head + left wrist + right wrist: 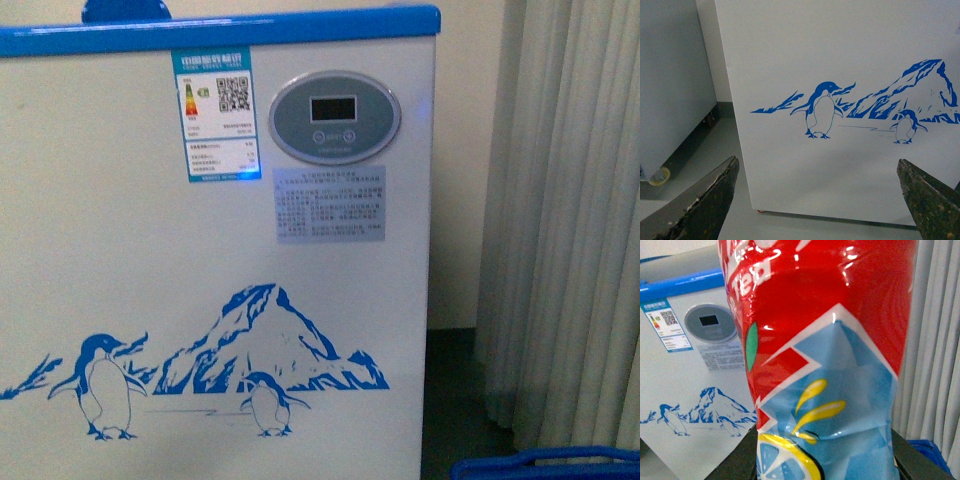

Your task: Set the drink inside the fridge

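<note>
The way ahead is blocked by the fridge (200, 300) front. Right of the fridge, a strip of floor (450, 400) is left open before the curtain (570, 220). Past the fridge's left edge, a floor gap is bounded by a cabinet (670, 75).

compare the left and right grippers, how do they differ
The left gripper is open and empty, while the right gripper is shut on the drink. The left gripper's fingers show plainly, scuffed and speckled; the right gripper's are mostly hidden behind the drink. Both have dark fingers and face the white fridge.
</note>
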